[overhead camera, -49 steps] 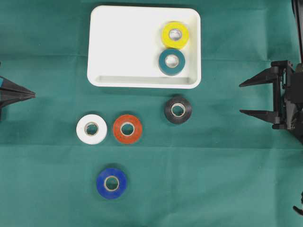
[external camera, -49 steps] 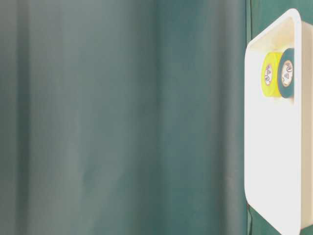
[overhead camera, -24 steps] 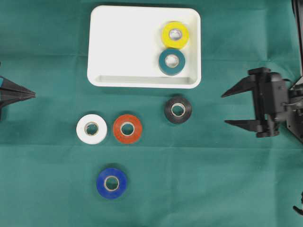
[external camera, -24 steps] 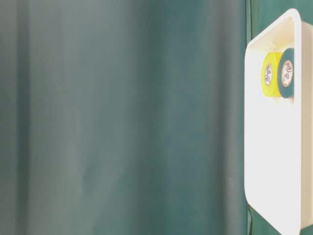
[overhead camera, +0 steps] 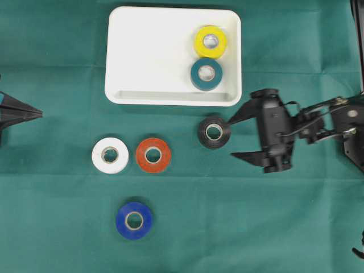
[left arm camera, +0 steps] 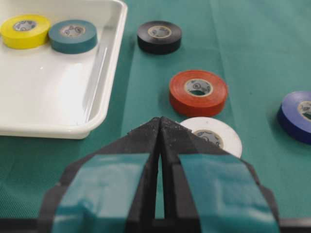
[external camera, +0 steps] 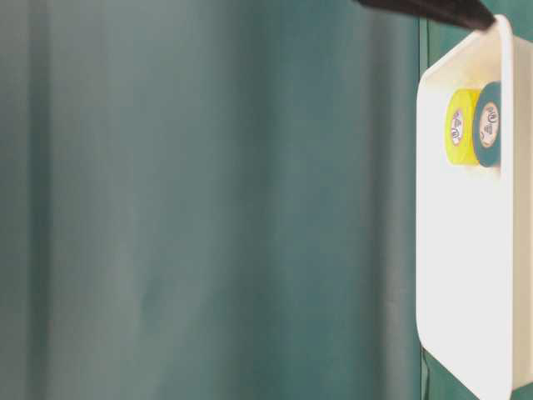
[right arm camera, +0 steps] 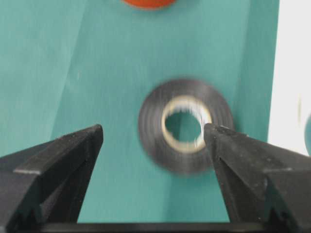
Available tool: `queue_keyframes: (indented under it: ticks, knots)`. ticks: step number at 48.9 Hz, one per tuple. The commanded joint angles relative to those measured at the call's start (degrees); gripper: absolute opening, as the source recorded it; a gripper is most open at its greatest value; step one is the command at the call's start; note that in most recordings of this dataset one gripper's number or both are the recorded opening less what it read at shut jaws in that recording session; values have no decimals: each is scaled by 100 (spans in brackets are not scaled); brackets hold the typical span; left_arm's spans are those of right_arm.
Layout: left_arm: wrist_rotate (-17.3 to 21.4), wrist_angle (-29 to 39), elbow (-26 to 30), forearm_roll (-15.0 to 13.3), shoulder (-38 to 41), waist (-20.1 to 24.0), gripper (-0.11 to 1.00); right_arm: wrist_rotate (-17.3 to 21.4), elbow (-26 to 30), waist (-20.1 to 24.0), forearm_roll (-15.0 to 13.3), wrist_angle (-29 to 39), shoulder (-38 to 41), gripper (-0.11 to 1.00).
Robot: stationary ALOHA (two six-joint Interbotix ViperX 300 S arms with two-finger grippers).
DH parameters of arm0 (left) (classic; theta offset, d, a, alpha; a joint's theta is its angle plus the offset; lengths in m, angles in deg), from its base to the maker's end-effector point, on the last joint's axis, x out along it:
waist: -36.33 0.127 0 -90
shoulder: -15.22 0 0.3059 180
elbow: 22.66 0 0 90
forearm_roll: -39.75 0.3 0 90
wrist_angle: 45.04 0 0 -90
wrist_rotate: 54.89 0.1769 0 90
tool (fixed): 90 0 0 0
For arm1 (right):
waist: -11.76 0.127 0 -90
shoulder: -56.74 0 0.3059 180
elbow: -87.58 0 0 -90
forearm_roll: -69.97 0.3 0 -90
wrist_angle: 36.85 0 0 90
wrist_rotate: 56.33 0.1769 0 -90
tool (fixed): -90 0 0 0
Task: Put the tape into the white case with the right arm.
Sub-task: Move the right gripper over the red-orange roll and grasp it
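The right gripper [overhead camera: 232,137] reaches in from the right with its two black fingers spread wide and nothing between them; the upper fingertip lies just at the right edge of the black tape roll [overhead camera: 214,132], the lower one sits below and to the right of it on the green cloth [overhead camera: 296,227]; in the right wrist view the same roll [right arm camera: 184,125] lies flat ahead of the parted fingers [right arm camera: 73,150], not gripped.

The white case [overhead camera: 142,57] lies at the far side of the table, just above the black roll; inside it, against its right wall, rest a yellow roll [overhead camera: 210,41] and, touching it on the near side, a teal roll [overhead camera: 206,74].

Left of the black roll lie an orange roll [overhead camera: 153,154] and a white roll [overhead camera: 110,155], side by side and close together; a blue roll [overhead camera: 133,220] sits nearer, apart from them.

The left gripper [left arm camera: 160,127] waits at the left edge, its blue-taped fingers pressed together and holding nothing, pointing toward the white roll.
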Motion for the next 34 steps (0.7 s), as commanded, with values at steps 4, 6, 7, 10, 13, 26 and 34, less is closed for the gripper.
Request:
queue_keyframes:
  ticks: [4,6,7,10,13,26,34]
  knots:
    - [0,-26,44,-9,44,9,0,0,545,141,0,-53,404,52]
    - [0,-26,44,-18,44,9,0,0,668,176,0,-53,519,52]
    - [0,-26,44,-18,44,9,0,0,738,185,-9,-53,580,52]
    - [0,-35,44,-18,44,9,0,0,905,237,-9,-53,747,52]
    - [0,-26,44,-18,44,9,0,0,1090,272,-9,-53,923,52]
    - [0,-26,53,-18,44,9,0,26,1854,316,0,-26,1652,52]
    - [0,-26,44,-18,44,9,0,18,2268,325,0,-26,1995,52]
